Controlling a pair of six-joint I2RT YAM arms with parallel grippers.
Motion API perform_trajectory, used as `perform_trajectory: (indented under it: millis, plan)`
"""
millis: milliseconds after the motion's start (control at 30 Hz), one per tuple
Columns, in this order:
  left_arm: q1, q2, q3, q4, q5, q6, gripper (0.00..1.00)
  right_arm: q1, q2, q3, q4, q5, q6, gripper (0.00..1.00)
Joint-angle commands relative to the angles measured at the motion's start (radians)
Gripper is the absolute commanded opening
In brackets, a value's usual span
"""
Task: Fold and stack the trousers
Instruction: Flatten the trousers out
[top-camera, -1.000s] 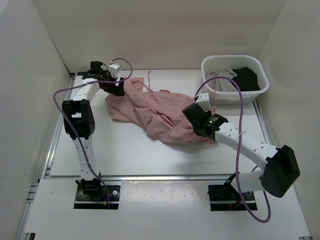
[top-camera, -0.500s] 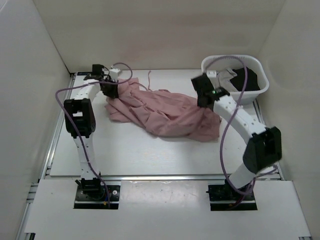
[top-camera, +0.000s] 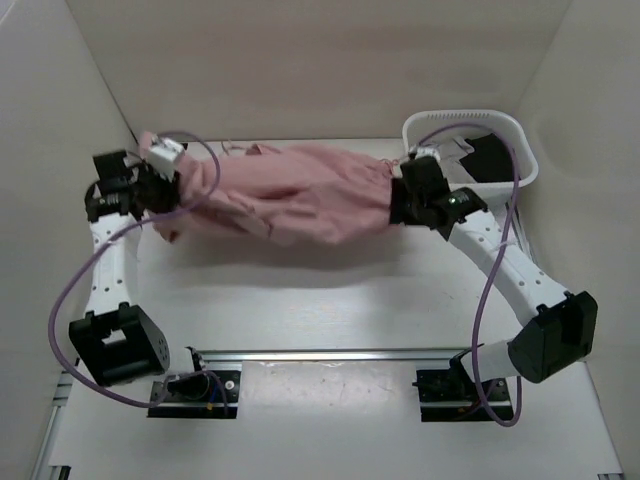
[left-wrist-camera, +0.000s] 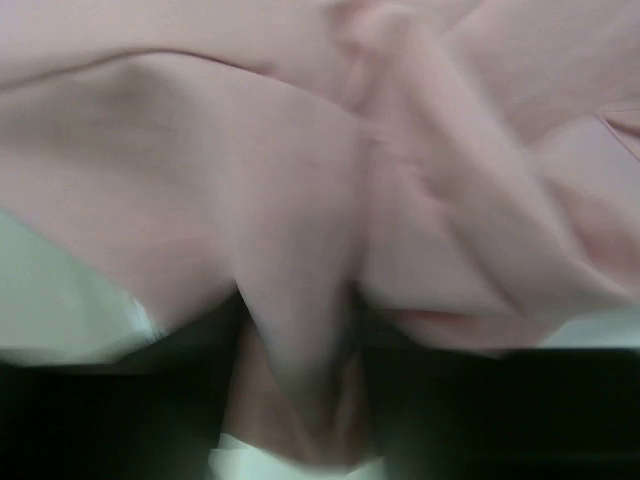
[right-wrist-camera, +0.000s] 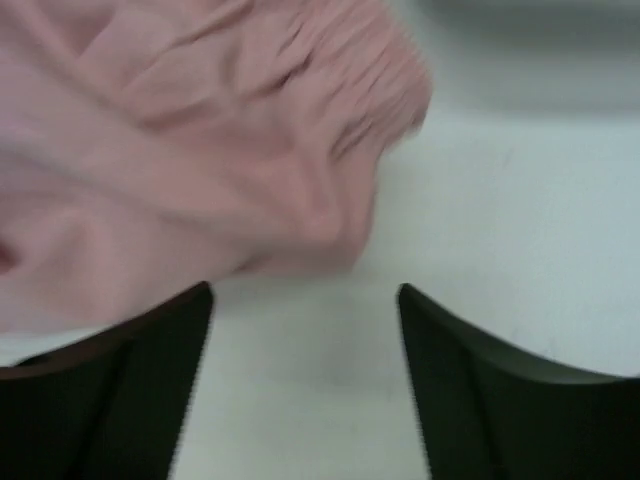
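Note:
The dusty-pink trousers are stretched in a long band across the back of the table, casting a shadow below. My left gripper is at their left end. In the left wrist view, blurred pink trousers fill the frame and a fold runs down between the dark fingers of my left gripper, which stand apart. My right gripper is at the gathered right end. In the right wrist view my right gripper is open over bare table, and the gathered edge of the trousers lies just beyond the fingertips, untouched.
A white basket stands at the back right, holding a black garment and a grey garment. White walls close in the back and both sides. The right arm's cable loops over the basket's front rim.
The heaped trousers have been pulled out into a long band across the back. My left arm swung out to the left. My right gripper, shut a moment ago, now has its fingers apart.

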Motion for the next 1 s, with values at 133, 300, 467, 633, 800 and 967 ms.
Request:
perform_trajectory:
  millis: [133, 300, 467, 633, 800, 967]
  plan:
    - [0.100, -0.194, -0.371, -0.268, -0.054, 0.128, 1.00, -0.012, -0.085, -0.304, -0.116, -0.176, 0.029, 0.96]
    - [0.137, -0.205, -0.231, -0.291, -0.079, 0.039, 1.00, -0.133, -0.113, -0.340, 0.007, -0.216, 0.084, 0.94]
    - [0.126, -0.044, -0.123, -0.222, -0.009, -0.120, 1.00, -0.280, 0.004, -0.395, 0.251, -0.269, 0.169, 0.88]
    - [-0.077, 0.083, -0.019, -0.208, 0.026, -0.153, 1.00, -0.291, 0.151, -0.383, 0.418, -0.280, 0.280, 0.83]
    - [-0.193, 0.287, 0.020, -0.152, -0.154, -0.177, 1.00, -0.282, 0.245, -0.351, 0.454, -0.252, 0.322, 0.83]
    - [-0.165, 0.412, 0.076, -0.101, -0.310, -0.226, 1.00, -0.273, 0.297, -0.342, 0.445, -0.242, 0.345, 0.63]
